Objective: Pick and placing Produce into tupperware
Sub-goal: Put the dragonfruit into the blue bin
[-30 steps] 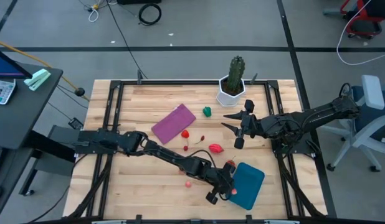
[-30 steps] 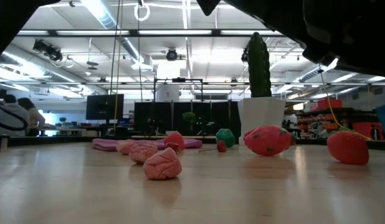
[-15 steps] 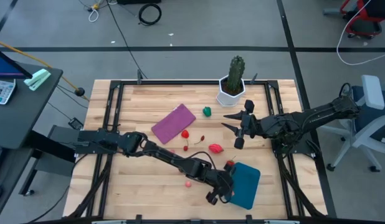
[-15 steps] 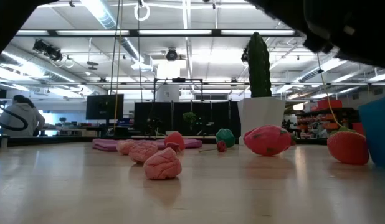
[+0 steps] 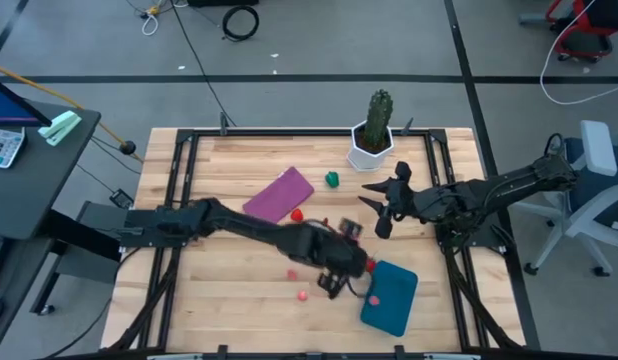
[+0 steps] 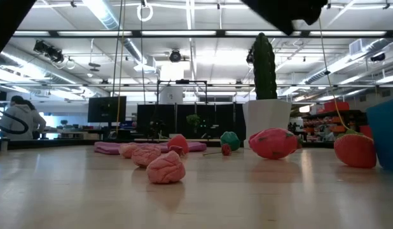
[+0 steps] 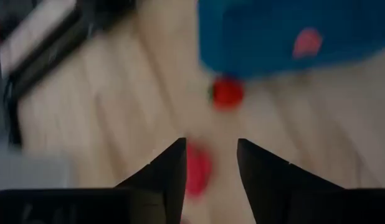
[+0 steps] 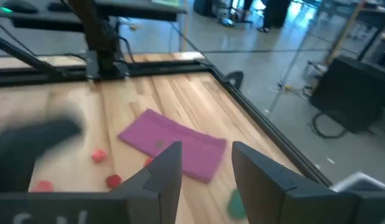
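Note:
The teal tupperware point(image 5: 394, 300) sits near the table's near edge, right of centre, with one pink piece point(image 5: 374, 297) in it. My left gripper point(image 5: 339, 282) hovers open just left of it. In the left wrist view point(image 7: 211, 146) the fingers frame a red piece point(image 7: 197, 171) on the wood, with a strawberry point(image 7: 228, 93) and the tupperware point(image 7: 342, 25) beyond. More produce lies loose: pink lumps point(image 6: 165, 168), a red fruit point(image 6: 273, 143) and a green piece point(image 5: 332, 179). My right gripper point(image 5: 364, 195) waits open above the table's right half.
A flat purple rectangle point(image 5: 279, 195) lies left of centre with a red piece point(image 5: 298, 213) at its edge. The cactus in a white pot point(image 5: 372, 135) stands near the far edge. Black frame rails run along the table's sides. Bare wood shows near the left edge.
My left gripper has drawn back from the tupperware's left rim, rising and moving toward the table's far-left. The tupperware has slid slightly toward the table's left and now shows at the low view's right edge. A pink piece lies inside it.

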Robot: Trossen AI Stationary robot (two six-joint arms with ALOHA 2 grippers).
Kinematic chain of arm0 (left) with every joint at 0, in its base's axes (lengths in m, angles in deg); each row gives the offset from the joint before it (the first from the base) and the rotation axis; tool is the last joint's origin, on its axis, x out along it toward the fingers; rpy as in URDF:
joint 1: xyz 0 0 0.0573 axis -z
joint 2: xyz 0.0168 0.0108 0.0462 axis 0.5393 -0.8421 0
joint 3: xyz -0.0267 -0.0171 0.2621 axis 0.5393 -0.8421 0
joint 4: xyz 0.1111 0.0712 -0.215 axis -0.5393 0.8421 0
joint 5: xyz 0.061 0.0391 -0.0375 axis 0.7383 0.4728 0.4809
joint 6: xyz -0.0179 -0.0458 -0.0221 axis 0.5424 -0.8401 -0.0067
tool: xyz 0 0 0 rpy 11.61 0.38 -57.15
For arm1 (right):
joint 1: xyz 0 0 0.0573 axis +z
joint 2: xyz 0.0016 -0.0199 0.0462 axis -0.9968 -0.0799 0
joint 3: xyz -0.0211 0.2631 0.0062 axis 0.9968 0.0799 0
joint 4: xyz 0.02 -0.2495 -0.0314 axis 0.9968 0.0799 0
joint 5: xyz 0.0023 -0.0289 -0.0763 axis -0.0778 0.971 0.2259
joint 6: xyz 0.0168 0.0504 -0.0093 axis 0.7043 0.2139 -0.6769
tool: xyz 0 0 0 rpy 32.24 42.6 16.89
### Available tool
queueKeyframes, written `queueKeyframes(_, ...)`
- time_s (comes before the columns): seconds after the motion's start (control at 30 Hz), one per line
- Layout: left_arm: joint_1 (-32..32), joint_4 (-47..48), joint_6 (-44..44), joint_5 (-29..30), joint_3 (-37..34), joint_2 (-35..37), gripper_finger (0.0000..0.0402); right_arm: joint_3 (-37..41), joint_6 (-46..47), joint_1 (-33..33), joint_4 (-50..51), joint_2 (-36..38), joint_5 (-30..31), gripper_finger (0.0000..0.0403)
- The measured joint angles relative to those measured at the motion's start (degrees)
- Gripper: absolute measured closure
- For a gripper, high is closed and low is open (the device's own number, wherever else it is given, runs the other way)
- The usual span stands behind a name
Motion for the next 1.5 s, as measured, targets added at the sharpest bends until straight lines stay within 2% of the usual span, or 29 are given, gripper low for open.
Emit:
queueKeyframes(0.17, -2.6, 22.0, -11.7, 1.4, 0.0, 5.8, 0.0275, 0.0, 4.6, 0.0, 5.9, 0.6, 0.0, 0.0255)
queueKeyframes(0.23, -3.9, 29.5, -16.9, 5.2, -0.1, 8.3, 0.0283, 0.0, 5.5, 0.1, 7.1, 0.6, -2.4, 0.0254)
queueKeyframes(0.3, -4.9, 33.1, -21.9, 11.1, -0.1, 10.8, 0.0293, 0.0, 6.1, 0.2, 8.4, 0.4, -5.7, 0.0249)
queueKeyframes(0.33, -5.4, 32.8, -22.7, 13.4, -0.5, 12.1, 0.0297, 0.0, 6.2, 0.2, 8.2, 0.0, -7.7, 0.0245)
queueKeyframes(0.53, -7.7, 32.8, -20.9, 17.2, -0.8, 21.7, 0.0322, 0.0, 9.1, 0.2, 9.9, -3.2, -16.4, 0.0200)
queueKeyframes(0.77, -11.2, 32.9, -19.8, 17.3, -0.8, 33.8, 0.0332, 0.0, 11.9, 0.1, 13.1, -11.6, -18.9, 0.0148)
queueKeyframes(0.83, -12.0, 32.9, -17.6, 15.6, -0.8, 36.4, 0.0329, 0.0, 11.2, -0.1, 12.5, -15.1, -19.1, 0.0139)
queueKeyframes(1.0, -13.3, 32.9, -13.9, 10.9, -0.9, 40.1, 0.0303, 0.0, 12.3, -1.2, 11.5, -22.7, -20.6, 0.0126)
queueKeyframes(1.3, -16.8, 32.9, -12.2, 10.7, -0.9, 40.8, 0.0223, 0.0, 12.1, -1.8, 3.3, -30.2, -25.2, 0.0128)
queueKeyframes(1.5, -19.5, 32.9, -11.9, 10.7, -0.9, 40.4, 0.0205, 0.0, 13.1, -1.8, 0.9, -33.7, -25.8, 0.0129)
